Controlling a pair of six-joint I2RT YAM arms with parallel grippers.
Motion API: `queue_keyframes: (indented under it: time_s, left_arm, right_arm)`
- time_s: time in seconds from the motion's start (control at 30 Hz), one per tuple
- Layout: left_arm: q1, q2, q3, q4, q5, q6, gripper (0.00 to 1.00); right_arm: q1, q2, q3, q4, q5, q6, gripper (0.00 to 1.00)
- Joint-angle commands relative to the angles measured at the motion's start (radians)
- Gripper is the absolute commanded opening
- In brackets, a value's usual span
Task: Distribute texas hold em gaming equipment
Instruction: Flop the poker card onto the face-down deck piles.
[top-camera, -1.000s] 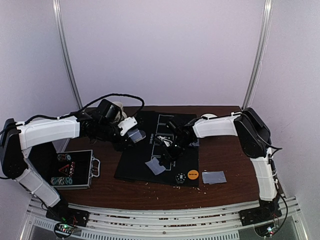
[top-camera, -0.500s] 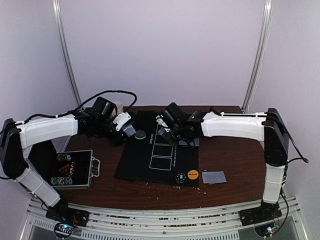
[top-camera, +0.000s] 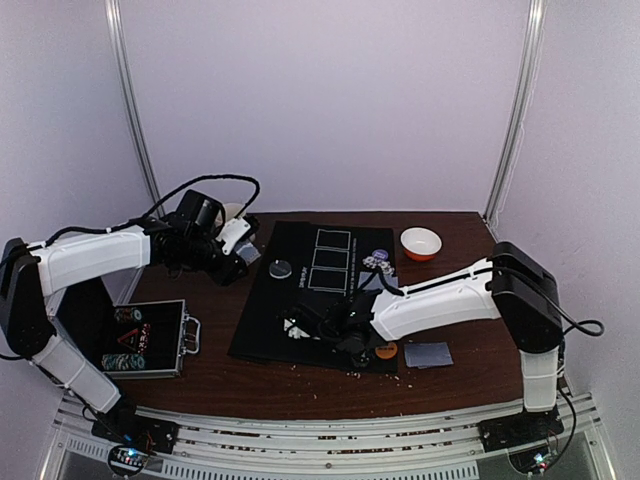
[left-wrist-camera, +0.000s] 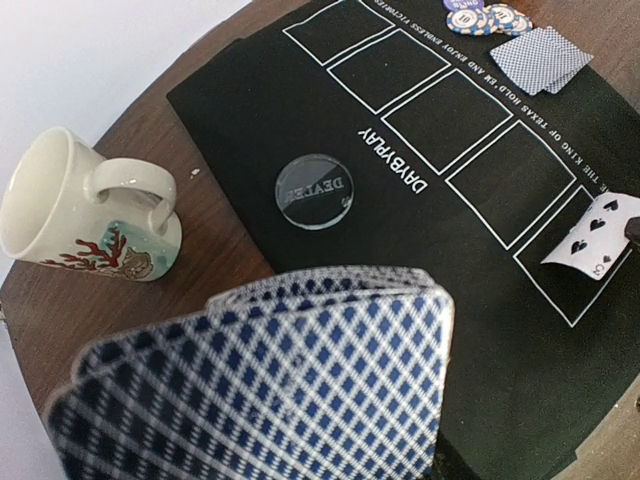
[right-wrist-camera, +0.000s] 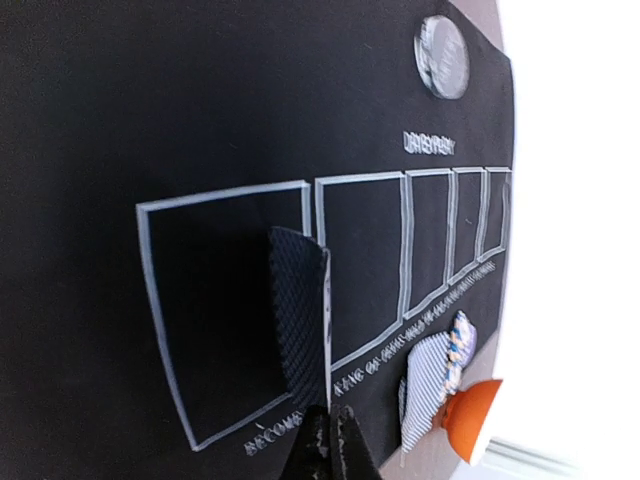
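Matt cloth mat, wood table, glazed mug, cards perhaps glossy paper.

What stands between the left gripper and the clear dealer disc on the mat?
Likely yes, nothing: the dealer disc lies nearby on bare mat, though the left gripper holds fanned cards.

White-shelled arms with black joints and looping black cables.
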Motion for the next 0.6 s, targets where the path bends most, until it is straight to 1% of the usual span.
queue_keyframes:
  time_s: [0.0, 0.07, 0.17, 0.27, 0.4, 0.57]
  left_arm:
    - [0.006, -0.035, 0.007, 0.055, -0.002, -0.009, 0.44]
    - [0.006, -0.035, 0.007, 0.055, -0.002, -0.007, 0.44]
    - [0.006, -0.035, 0.007, 0.054, 0.001, -0.006, 0.44]
    - [0.006, -0.036, 0.005, 0.054, 0.002, -0.005, 0.44]
    - [0.006, -0.035, 0.005, 0.053, 0.007, -0.004, 0.44]
    - [0.007, -0.036, 0.005, 0.055, 0.01, -0.004, 0.44]
  right_arm:
    - [-0.001, 0.053, 0.08, -0.149, -0.14, 0.006, 0.0]
    - [-0.002, 0.083, 0.122, -0.212, -0.197, 0.026, 0.0]
    - [-0.003, 0.104, 0.157, -0.256, -0.261, 0.04, 0.0]
    - [-0.011, 0.114, 0.173, -0.271, -0.272, 0.046, 0.0]
    - [-0.021, 0.142, 0.226, -0.333, -0.282, 0.058, 0.0]
    - [-0.026, 0.145, 0.224, -0.323, -0.276, 0.05, 0.0]
